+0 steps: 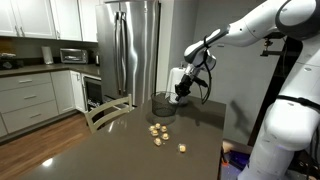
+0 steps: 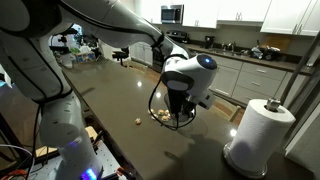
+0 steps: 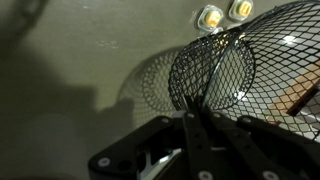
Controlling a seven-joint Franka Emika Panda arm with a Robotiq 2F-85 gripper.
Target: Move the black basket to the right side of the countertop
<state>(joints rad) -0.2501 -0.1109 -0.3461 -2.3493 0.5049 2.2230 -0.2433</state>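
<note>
The black basket (image 1: 165, 103) is a round wire-mesh bucket. My gripper (image 1: 183, 94) is shut on its rim and holds it tilted just above the dark countertop (image 1: 130, 150). In an exterior view the basket (image 2: 168, 100) hangs under the gripper (image 2: 178, 104) over the countertop (image 2: 120, 95). In the wrist view the fingers (image 3: 192, 112) pinch the mesh rim of the basket (image 3: 225, 60), whose shadow falls on the countertop (image 3: 70, 80).
Small yellowish pieces (image 1: 157, 131) lie on the countertop near the basket, also in the wrist view (image 3: 212, 16). A paper towel roll (image 2: 258, 135) stands on the countertop. A chair back (image 1: 108, 112) is at the edge. A steel fridge (image 1: 133, 45) stands behind.
</note>
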